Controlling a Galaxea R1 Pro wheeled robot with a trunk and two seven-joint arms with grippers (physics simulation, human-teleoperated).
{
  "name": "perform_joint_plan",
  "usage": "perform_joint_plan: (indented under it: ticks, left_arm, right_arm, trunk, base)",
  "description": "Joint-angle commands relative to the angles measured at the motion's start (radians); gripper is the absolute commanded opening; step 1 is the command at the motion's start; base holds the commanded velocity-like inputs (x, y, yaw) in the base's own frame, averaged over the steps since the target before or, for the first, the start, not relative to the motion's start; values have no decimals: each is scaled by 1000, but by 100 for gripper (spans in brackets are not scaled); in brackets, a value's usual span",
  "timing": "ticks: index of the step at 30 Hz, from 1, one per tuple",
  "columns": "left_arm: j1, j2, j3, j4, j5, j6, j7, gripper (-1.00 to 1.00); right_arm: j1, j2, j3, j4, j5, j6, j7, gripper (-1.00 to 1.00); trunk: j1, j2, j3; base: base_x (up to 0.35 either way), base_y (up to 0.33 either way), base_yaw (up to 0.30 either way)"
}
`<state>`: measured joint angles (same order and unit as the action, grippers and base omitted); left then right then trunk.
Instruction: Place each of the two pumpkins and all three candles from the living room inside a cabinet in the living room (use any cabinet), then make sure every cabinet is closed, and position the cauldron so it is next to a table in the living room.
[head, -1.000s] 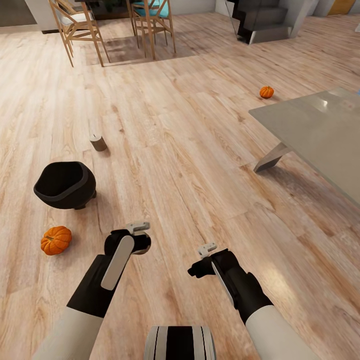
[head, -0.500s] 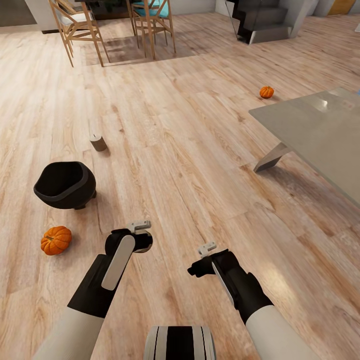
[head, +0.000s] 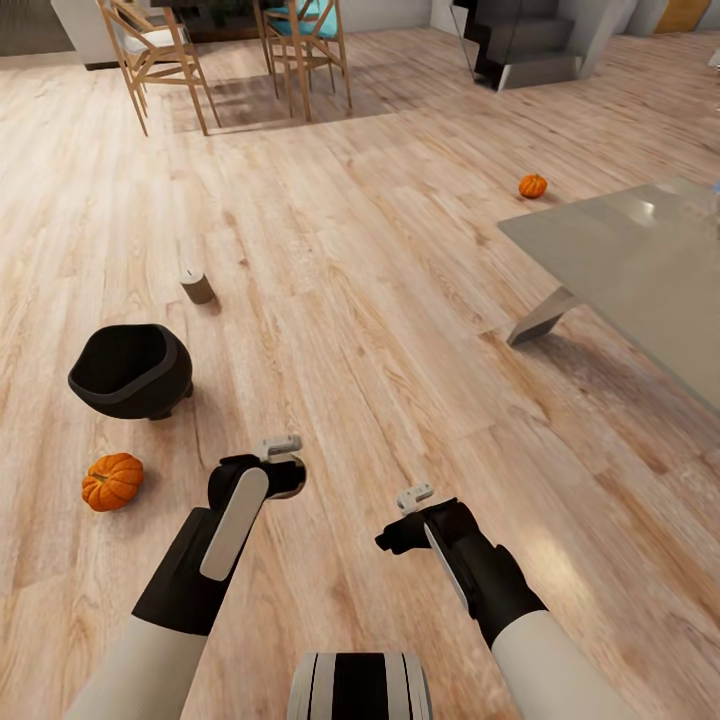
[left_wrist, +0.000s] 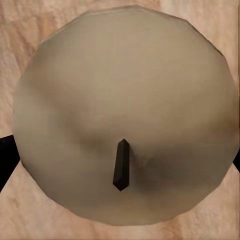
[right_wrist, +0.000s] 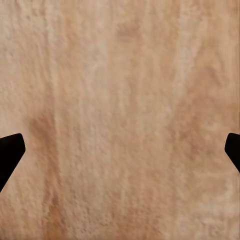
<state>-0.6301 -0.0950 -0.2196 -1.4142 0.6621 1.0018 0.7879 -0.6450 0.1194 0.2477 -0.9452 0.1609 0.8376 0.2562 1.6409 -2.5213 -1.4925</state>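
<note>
Left gripper (head: 283, 462) holding a stout cream-beige candle (left_wrist: 125, 115) above the pale wooden plank floor (head: 400, 300), fingers spread wide beside it. Right gripper (head: 403, 520) wide open, empty. Second candle (head: 196, 286) beyond round black cauldron (head: 130, 370); ribbed orange pumpkin (head: 111, 481) just beside cauldron, another pumpkin (head: 533, 186) beyond grey table (head: 620, 260).

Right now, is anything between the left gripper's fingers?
Yes, the candle. The left wrist view looks straight down on the candle, wick up, with a dark fingertip at each side edge. In the head view the left gripper holds it, bare floor around.
</note>
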Motion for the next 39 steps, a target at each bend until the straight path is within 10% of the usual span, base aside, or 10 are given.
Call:
perform_joint_plan:
  ticks: [1, 39]
  left_arm:
    - [1, 0, -1, 0, -3, -2, -2, -100]
    - [3, -3, -1, 10, 0, -57, -8, -100]
  right_arm:
    - [0, 0, 0, 0, 0, 0, 0, 100]
    - [0, 1, 1, 3, 0, -6, -2, 100]
  trunk:
    - [0, 0, 4]
    - [-17, 9, 151]
  base:
    - [0, 0, 0]
    - [0, 0, 96]
